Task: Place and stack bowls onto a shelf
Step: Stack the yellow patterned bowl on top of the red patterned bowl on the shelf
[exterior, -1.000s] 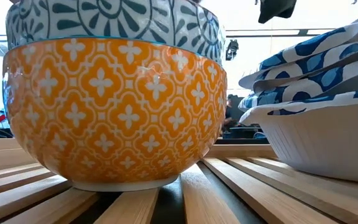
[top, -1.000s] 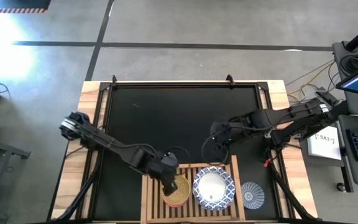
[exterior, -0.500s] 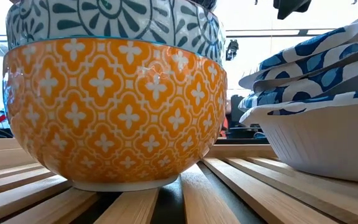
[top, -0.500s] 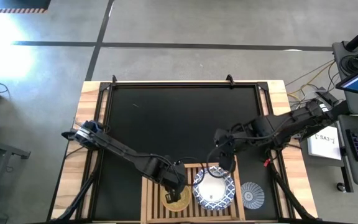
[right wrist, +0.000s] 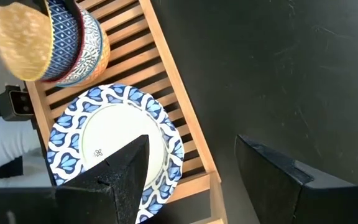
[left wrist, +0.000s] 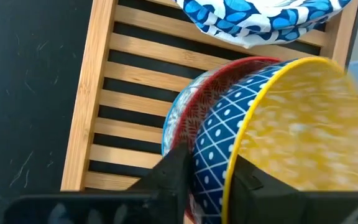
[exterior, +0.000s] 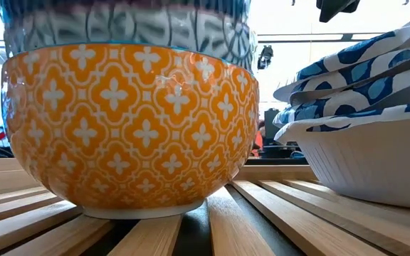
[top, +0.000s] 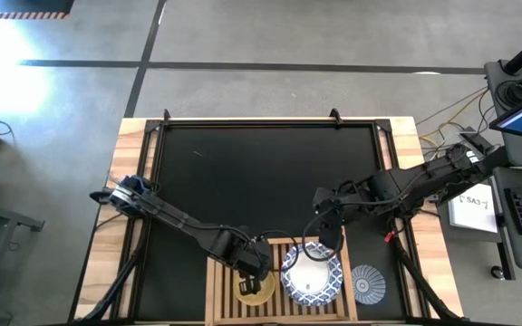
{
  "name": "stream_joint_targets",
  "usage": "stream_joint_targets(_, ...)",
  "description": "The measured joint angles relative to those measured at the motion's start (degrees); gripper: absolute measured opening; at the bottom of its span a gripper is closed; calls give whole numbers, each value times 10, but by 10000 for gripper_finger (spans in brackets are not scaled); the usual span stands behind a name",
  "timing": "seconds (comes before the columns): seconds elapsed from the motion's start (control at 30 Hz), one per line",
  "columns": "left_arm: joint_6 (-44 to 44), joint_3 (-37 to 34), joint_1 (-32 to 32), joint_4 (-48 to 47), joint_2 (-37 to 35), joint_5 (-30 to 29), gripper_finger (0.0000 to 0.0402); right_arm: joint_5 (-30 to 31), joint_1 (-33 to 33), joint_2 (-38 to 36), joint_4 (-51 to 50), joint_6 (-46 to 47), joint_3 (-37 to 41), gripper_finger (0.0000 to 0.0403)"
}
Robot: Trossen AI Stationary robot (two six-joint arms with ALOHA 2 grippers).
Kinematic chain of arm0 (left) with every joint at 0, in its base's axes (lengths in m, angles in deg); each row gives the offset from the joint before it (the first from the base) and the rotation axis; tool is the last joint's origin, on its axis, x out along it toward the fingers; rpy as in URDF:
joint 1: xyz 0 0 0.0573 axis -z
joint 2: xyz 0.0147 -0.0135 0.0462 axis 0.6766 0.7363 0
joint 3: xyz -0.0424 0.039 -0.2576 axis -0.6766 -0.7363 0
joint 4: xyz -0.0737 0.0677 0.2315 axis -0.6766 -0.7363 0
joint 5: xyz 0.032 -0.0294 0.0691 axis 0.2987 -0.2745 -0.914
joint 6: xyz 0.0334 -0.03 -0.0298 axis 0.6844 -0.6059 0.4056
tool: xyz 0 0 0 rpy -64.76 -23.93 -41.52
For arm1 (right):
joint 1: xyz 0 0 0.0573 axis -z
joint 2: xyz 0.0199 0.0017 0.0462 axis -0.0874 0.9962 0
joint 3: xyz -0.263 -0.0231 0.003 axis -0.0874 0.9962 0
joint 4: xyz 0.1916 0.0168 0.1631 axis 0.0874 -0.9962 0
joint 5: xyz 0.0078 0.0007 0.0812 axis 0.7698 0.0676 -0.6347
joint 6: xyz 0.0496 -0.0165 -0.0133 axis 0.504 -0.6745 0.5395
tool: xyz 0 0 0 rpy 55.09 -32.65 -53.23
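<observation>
Closest in the low view, the orange-patterned bowl [exterior: 130,128] sits on the slats of the wooden shelf [exterior: 262,220], with a grey-blue patterned bowl [exterior: 148,28] nested in it. Just beside it on the same shelf rises the stack of white bowls with blue wavy rims [exterior: 361,114]; the two stacks are near but apart.

From above, the shelf [top: 216,281] lies at the near edge of the bench [top: 125,145], partly on the black mat [top: 261,172]. The left gripper [top: 254,268] is over the shelf's left half, at the small-bowl stack [top: 256,288]. In its wrist view its fingers [left wrist: 173,174] are narrowed on the rim of a blue bowl with a yellow inside [left wrist: 278,130], one finger on the outer wall and one inside, the bowl tilted over a red-rimmed bowl [left wrist: 194,118] and a grey-blue one beneath.

The right gripper [top: 326,231] hangs above the far rim of the white-and-blue stack [top: 312,272], its fingers [right wrist: 126,168] spread wide with nothing between them. A lone small patterned bowl [top: 367,282] rests on the mat just right of the shelf
</observation>
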Motion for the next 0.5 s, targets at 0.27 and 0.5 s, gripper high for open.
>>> stream_joint_targets(0.27,25,-2,-2,-1,-3,-12,105,0,0,0,-2,12,0,226)
stream_joint_targets(0.5,25,13,-3,-43,-8,-40,137,-1,0,0,-52,37,0,226)
